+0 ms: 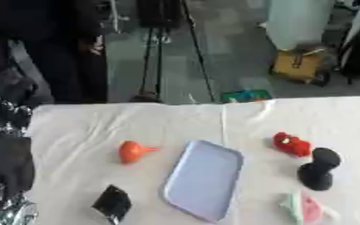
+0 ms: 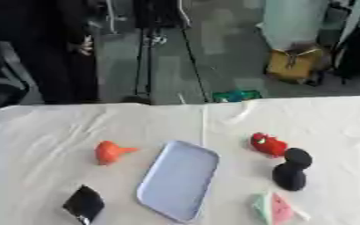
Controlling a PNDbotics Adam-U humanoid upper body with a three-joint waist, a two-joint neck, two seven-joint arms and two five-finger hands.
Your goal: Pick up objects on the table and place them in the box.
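A pale blue flat tray point(image 1: 204, 178) lies askew in the middle of the white-clothed table point(image 1: 83, 127). Left of it rests an orange object with a short stem point(image 1: 132, 151). A small black packet point(image 1: 112, 203) sits near the front edge, left of the tray. On the tray's right are a red toy point(image 1: 291, 144), a black dumbbell-shaped thing point(image 1: 319, 169) and, nearer the front, a pink and green wedge like a melon slice point(image 1: 304, 208). Neither hand shows in either view.
A dark mass with silver flecks point(image 1: 5, 176) fills the left edge beside the table; I cannot make out what it is. Beyond the far edge are tripod legs point(image 1: 149, 66), a yellow box point(image 1: 297, 66) and a person in dark clothes point(image 1: 52, 48).
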